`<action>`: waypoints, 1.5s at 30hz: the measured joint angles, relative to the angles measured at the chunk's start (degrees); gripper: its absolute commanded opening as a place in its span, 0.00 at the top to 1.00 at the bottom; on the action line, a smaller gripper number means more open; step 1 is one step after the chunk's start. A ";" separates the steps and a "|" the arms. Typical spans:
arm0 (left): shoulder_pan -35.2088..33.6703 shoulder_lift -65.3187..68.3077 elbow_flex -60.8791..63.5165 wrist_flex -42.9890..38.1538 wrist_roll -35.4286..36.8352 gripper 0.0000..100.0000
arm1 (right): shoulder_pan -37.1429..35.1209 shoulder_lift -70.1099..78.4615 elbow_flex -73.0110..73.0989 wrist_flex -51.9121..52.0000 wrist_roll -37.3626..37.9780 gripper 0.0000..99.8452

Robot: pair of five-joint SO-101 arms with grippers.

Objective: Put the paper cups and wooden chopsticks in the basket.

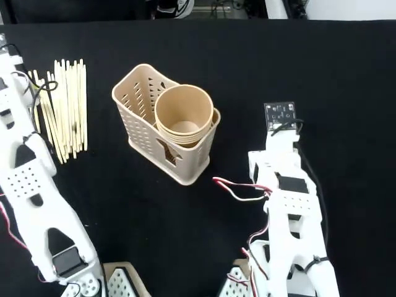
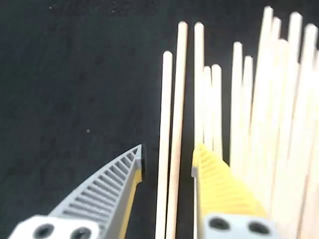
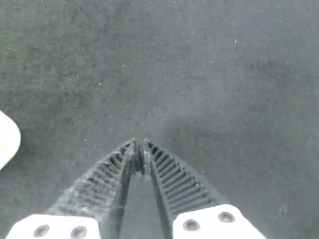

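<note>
A beige basket (image 1: 139,127) stands mid-table with stacked paper cups (image 1: 184,111) inside it at its right end. Wooden chopsticks (image 1: 67,106) lie in a loose bundle at the far left. My left gripper (image 2: 167,162) is low over the chopsticks (image 2: 172,129), open, with two sticks lying between its grey and yellow fingers and the others fanned out beside the yellow one. The left arm (image 1: 28,179) runs along the table's left edge. My right gripper (image 3: 139,152) is shut with nothing in it over bare black cloth, right of the basket; its arm (image 1: 284,192) stands there.
The black cloth (image 1: 297,62) covers the whole table. A pale rounded edge (image 3: 7,139), probably the basket, shows at the side of the right wrist view. Red and white wires (image 1: 238,189) loop off the right arm toward the basket.
</note>
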 measured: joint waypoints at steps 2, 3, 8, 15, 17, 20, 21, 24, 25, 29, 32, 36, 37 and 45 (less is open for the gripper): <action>0.00 4.40 -5.10 0.00 0.26 0.82 | 0.00 0.00 0.00 0.00 0.00 0.99; 0.00 6.24 -7.21 0.00 0.26 0.82 | 0.00 0.00 0.00 0.00 0.00 0.99; -0.35 12.04 -13.71 0.00 0.26 0.83 | -1.05 0.00 0.00 0.00 0.00 0.99; -0.62 14.68 -16.53 1.93 0.53 0.84 | -1.93 0.00 0.00 0.00 0.00 0.99; -0.62 14.68 -17.93 5.71 0.53 0.90 | -1.76 0.00 0.00 0.00 0.00 0.99; -0.62 14.68 -19.52 9.85 0.53 0.97 | -1.76 0.00 0.00 0.00 0.00 0.99; -0.53 14.68 -19.60 10.90 0.53 0.96 | -1.76 0.00 0.00 0.00 0.00 0.99; -0.62 14.51 -20.13 12.92 0.35 0.97 | -1.76 0.00 0.00 0.00 0.00 0.99; -0.97 14.51 -20.13 13.10 0.35 0.97 | -1.76 0.00 0.00 0.00 0.00 0.99; -0.97 14.51 -19.16 13.27 0.35 0.97 | -1.76 0.00 0.00 0.00 0.00 0.99; -0.97 14.42 -19.52 15.12 0.44 0.97 | -1.76 0.00 0.00 0.00 0.00 0.99; -0.97 14.24 -20.84 20.75 0.70 0.97 | -1.76 0.00 0.00 0.00 -0.09 0.99; -1.05 14.24 -21.80 22.42 0.70 0.97 | -1.76 0.00 0.00 0.00 -0.09 0.99; -2.02 14.51 -26.90 34.37 0.88 0.97 | -1.76 0.00 0.00 0.00 -0.09 0.99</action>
